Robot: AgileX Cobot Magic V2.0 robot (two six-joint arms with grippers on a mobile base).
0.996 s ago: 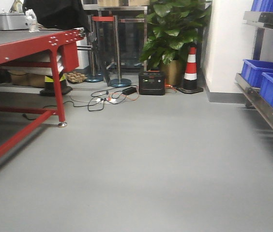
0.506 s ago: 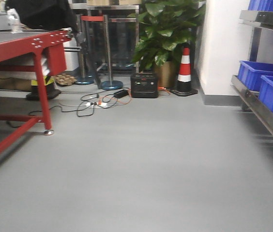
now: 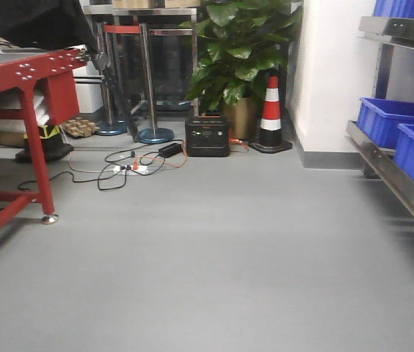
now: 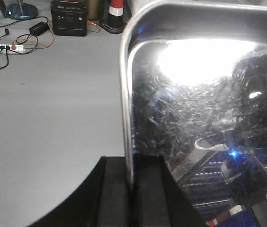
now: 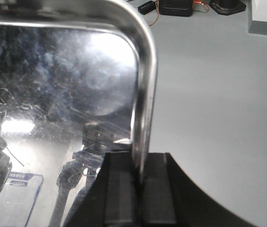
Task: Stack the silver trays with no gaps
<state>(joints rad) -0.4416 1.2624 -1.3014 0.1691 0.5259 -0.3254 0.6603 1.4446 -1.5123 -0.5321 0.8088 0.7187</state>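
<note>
A silver tray (image 4: 195, 94) fills the left wrist view, held up above the grey floor. My left gripper (image 4: 131, 163) is shut on its left rim, one black finger on each side of the thin edge. In the right wrist view the silver tray (image 5: 62, 85) shows its shiny scratched inside, and my right gripper (image 5: 138, 158) is shut on its right rim. Both views show the same tray. Neither tray nor grippers appear in the front view.
A red metal table (image 3: 16, 73) stands at the left. Blue bins (image 3: 398, 121) sit on a steel shelf rail (image 3: 394, 183) at the right. A traffic cone (image 3: 270, 110), black power box (image 3: 207, 137), floor cables (image 3: 126, 165), plant (image 3: 236, 51) and stanchions (image 3: 152, 81) line the back.
In the front view the table, cone and power box have slid left and slightly down. The camera has turned toward the shelf on the right.
</note>
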